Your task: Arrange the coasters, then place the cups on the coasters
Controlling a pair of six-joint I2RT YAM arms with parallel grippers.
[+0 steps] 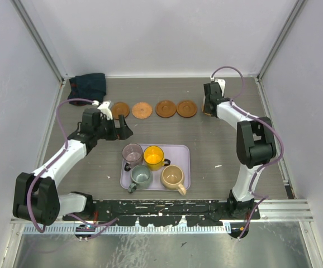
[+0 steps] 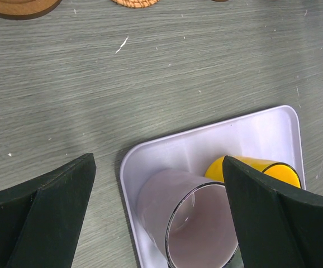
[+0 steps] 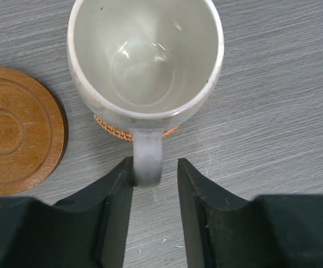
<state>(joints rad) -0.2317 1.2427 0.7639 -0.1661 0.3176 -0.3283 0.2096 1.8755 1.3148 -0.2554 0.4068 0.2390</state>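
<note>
Four brown coasters (image 1: 120,109) (image 1: 142,110) (image 1: 166,108) (image 1: 186,108) lie in a row at the back. In the right wrist view the cream-white cup (image 3: 145,56) stands on a woven orange-brown coaster (image 3: 114,129), beside a dark wooden coaster (image 3: 16,131). My right gripper (image 3: 155,163) straddles the cup's handle (image 3: 146,159): the left finger touches it, the right finger stands apart. The mauve (image 1: 132,153), yellow (image 1: 153,157), grey-green (image 1: 141,176) and tan (image 1: 172,176) cups stand in the lavender tray (image 1: 181,151). My left gripper (image 2: 158,162) hovers wide open over the tray's corner, the mauve cup (image 2: 172,206) below it.
A dark folded cloth (image 1: 89,85) lies in the back left corner. White walls with metal posts close in the table on three sides. The right arm (image 1: 253,139) stretches along the right side.
</note>
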